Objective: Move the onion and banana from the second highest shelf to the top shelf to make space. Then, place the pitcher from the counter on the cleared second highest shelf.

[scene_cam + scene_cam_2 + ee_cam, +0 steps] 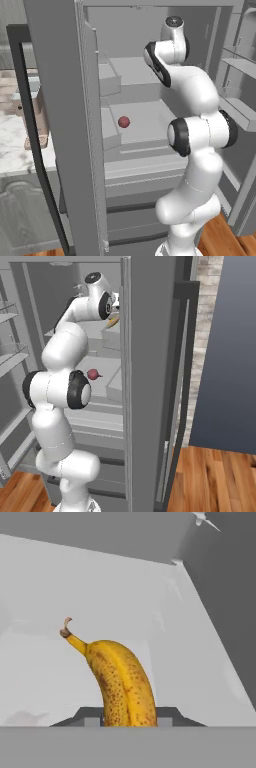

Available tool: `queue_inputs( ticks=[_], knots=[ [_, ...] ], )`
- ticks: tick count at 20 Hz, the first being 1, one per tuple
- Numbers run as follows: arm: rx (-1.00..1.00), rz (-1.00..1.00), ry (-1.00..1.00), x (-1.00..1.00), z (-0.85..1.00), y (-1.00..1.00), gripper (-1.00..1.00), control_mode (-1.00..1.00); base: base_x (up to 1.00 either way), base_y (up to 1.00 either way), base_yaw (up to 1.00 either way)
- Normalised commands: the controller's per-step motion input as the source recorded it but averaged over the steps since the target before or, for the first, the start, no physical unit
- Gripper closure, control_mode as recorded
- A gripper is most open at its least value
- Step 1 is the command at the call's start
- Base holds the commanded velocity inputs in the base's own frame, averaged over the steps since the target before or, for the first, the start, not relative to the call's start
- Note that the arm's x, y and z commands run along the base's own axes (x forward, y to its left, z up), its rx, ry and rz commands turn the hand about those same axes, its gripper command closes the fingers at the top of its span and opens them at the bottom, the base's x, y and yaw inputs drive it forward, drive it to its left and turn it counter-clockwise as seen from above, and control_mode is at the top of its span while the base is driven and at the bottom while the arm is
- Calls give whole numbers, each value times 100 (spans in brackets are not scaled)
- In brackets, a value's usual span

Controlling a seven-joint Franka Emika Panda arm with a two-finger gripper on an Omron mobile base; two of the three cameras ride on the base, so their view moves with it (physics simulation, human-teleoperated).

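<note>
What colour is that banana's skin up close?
Yellow-orange with many small brown speckles and a dark stem tip; the banana shows best in the hand view.

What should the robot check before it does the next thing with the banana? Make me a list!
1. Banana in the gripper: ok, in the hand view it rises from between the finger tips.
2. Grip tight enough: cannot tell, the finger tips are mostly hidden.
3. Banana up by the top shelf: ok, the right base view shows it at that height.
4. Banana resting on the shelf: cannot tell.
5. Onion moved up: not ok, it sits on the second highest shelf.
6. Room for the pitcher there: ok, the onion is not in the way.
</note>
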Motion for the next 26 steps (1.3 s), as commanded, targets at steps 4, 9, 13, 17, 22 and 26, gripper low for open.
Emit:
queue_inputs(
  ticks=[4,9,13,17,22,26],
  knots=[
    [-1,-9,-20,49,-74,0,100,-100,0,0,0],
    [-6,-8,-14,20,-99,0,-100,-100,0,0,0],
    [-2,-5,-13,8,-71,-4,-100,-100,0,0,0],
    [0,-6,-12,18,-24,-19,-100,-100,0,0,0],
    [0,-2,-17,-27,-4,-6,-100,-100,0,0,0],
    [0,0,-1,-82,36,18,-100,-100,0,0,0]
  ],
)
